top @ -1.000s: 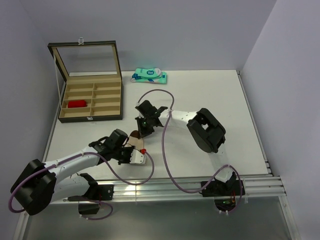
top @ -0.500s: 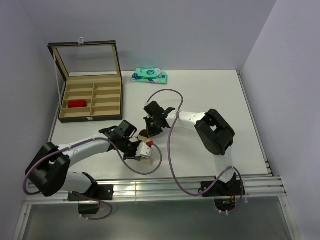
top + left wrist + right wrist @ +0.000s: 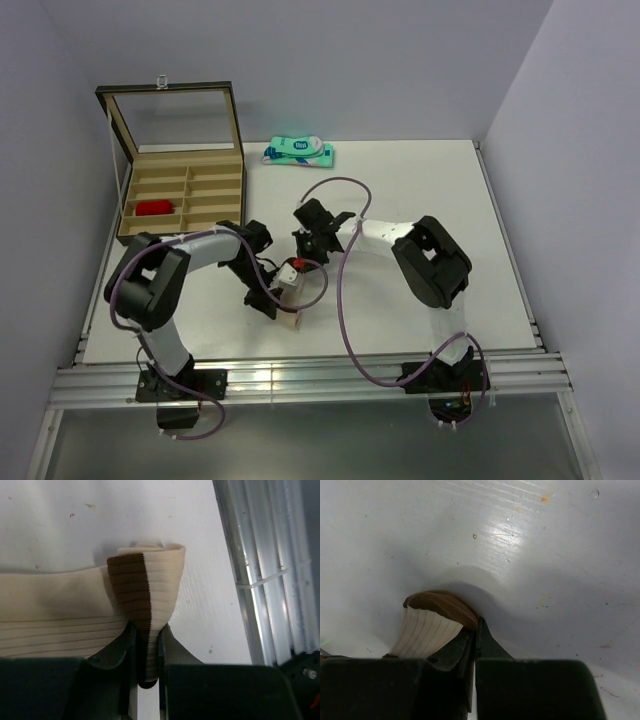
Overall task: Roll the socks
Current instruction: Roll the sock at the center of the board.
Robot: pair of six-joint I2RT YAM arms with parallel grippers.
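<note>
The beige sock (image 3: 60, 605) lies stretched on the white table, its brown-banded cuff folded over. My left gripper (image 3: 146, 630) is shut on that folded cuff. In the top view the left gripper (image 3: 283, 312) sits near the table's front edge, with a bit of the sock (image 3: 293, 321) showing beside it. My right gripper (image 3: 476, 625) is shut on the sock's brown toe (image 3: 440, 605), and it also shows in the top view (image 3: 303, 252). The red sock (image 3: 152, 208) lies in a compartment of the box.
An open wooden box (image 3: 185, 232) with a raised glass lid stands at the far left. A teal-and-white packet (image 3: 298, 151) lies at the back. The aluminium rail (image 3: 265, 570) runs along the near edge, close to the left gripper.
My left arm has folded in toward the box and its gripper has turned almost in place with the cuff. My right gripper has shifted slightly right, still holding the toe.
</note>
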